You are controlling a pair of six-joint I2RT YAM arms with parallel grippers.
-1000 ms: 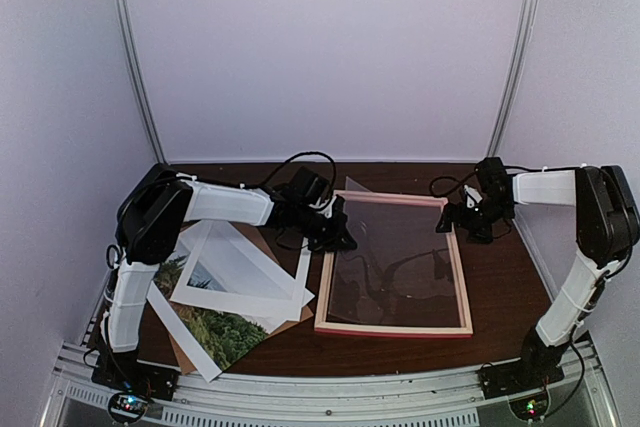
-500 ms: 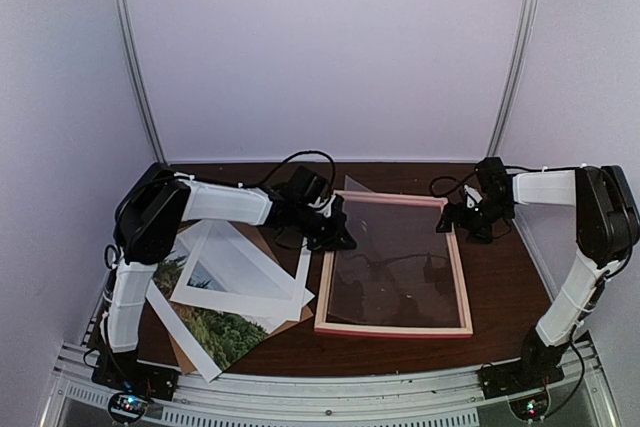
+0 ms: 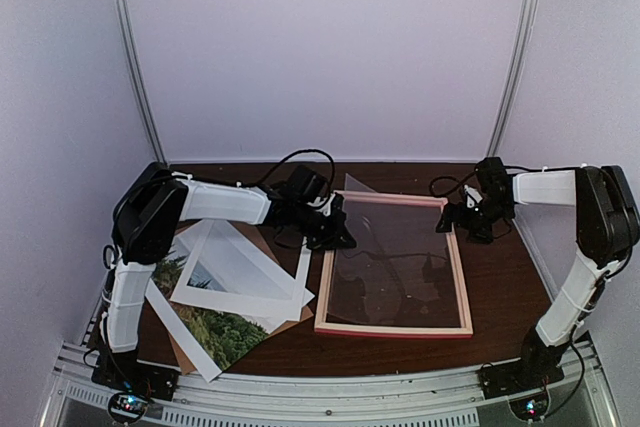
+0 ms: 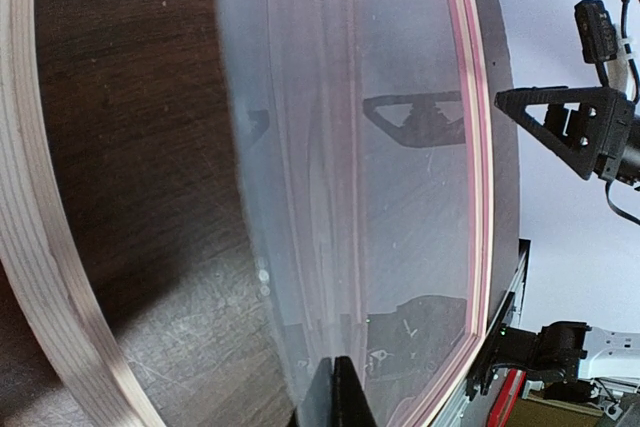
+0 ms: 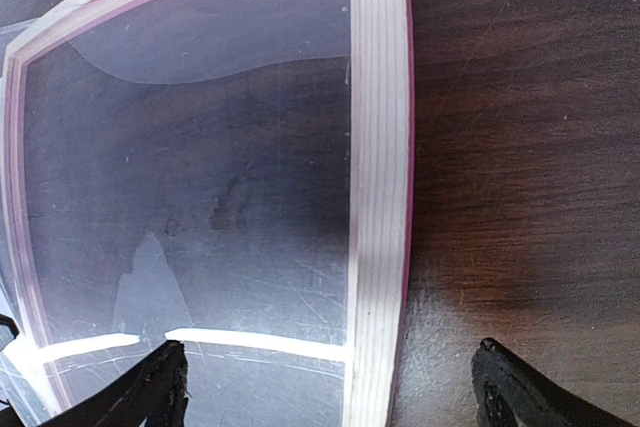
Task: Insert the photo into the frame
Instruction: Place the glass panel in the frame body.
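Observation:
The frame (image 3: 395, 330), pink with pale wood sides, lies flat on the dark table right of centre. A clear sheet (image 3: 385, 247) rests in it, tilted up at its left edge. My left gripper (image 3: 345, 240) is shut on that raised edge; in the left wrist view the fingertips (image 4: 335, 387) pinch the clear sheet (image 4: 350, 197) above the wood side (image 4: 40, 247). My right gripper (image 3: 452, 222) hangs open over the frame's far right side (image 5: 378, 147), which passes between its two spread fingers (image 5: 160, 377). The photo (image 3: 225, 332) lies at the front left, partly under a white mat (image 3: 245, 267).
A brown backing board (image 3: 290, 319) lies under the mat and photo at the left. The white back wall and two metal uprights close off the table's far side. Cables trail behind both wrists.
My left gripper has stayed on the clear sheet's edge, and the reflections on the sheet have changed. The right arm has not moved.

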